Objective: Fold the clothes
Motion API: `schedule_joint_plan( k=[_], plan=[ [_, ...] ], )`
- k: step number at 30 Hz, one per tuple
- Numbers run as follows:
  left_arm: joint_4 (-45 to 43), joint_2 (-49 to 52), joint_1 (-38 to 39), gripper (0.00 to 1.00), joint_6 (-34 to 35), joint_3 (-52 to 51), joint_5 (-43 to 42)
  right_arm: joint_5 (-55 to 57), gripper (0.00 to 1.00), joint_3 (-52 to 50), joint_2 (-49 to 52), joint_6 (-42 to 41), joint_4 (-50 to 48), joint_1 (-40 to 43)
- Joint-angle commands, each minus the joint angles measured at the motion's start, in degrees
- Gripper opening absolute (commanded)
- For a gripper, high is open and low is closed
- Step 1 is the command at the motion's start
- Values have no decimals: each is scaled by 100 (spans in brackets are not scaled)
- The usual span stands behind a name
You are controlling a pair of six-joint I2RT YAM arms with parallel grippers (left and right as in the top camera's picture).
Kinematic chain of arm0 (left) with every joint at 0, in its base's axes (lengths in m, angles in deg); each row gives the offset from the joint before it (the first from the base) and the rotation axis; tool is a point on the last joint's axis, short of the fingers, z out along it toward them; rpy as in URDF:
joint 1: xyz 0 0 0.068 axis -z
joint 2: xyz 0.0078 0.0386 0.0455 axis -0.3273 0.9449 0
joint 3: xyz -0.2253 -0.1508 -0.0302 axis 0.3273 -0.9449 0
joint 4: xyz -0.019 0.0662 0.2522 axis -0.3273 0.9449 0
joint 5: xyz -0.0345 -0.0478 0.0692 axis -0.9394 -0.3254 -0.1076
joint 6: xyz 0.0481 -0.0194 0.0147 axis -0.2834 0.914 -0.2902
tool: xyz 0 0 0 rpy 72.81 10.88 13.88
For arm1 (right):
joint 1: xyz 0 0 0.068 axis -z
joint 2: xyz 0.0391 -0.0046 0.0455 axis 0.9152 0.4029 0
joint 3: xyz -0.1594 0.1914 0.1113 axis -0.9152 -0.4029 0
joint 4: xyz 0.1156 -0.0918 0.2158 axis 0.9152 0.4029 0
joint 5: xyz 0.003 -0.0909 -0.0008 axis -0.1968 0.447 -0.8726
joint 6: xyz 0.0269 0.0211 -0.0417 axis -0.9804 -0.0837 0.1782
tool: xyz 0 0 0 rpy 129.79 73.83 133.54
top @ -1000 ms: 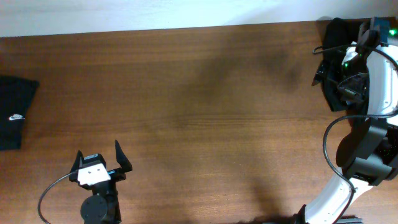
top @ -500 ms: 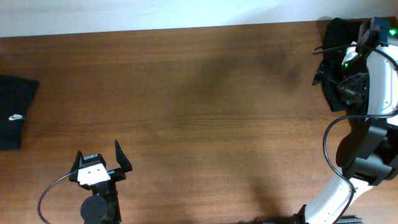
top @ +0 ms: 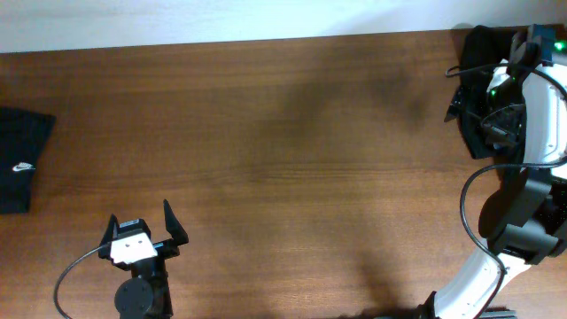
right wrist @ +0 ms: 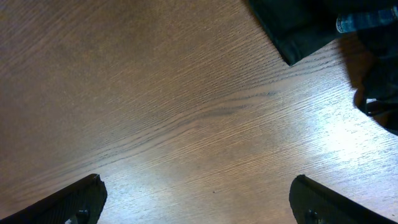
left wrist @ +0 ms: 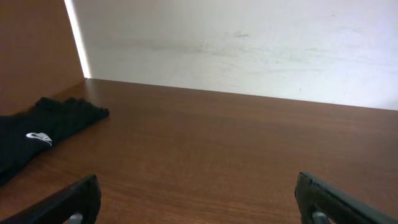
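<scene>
At the far left edge of the brown wooden surface [top: 283, 159] lies a folded black garment [top: 19, 164] with a small white logo [top: 23, 166] – flat, partly cut off by the frame. The left wrist view shows it off to the left, ahead of the fingers and well apart from them.

The left pincer [top: 142, 223] sits near the front edge, left of centre, its two fingers spread wide with nothing between them but bare wood.

The middle of the surface carries only soft shadows.

At the far right corner, a second black garment [top: 480, 46] lies bunched, partly hidden under the white right arm [top: 540, 106]. The right pincer [right wrist: 199, 202] hangs over bare wood just beside it – fingers wide apart, gripping nothing, with the cloth's corner showing at the top right of its wrist view.
</scene>
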Motion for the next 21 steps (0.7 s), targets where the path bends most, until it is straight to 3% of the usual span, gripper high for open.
schedule_joint_plan(
  k=[1,21],
  plan=[
    [-33,-50,31,99,35,-44,79,48,99,68,-57,-46,-2,11],
    [-33,-50,31,100,35,-44,79,48,99,70,-424,-44,-7,-146]
  ],
)
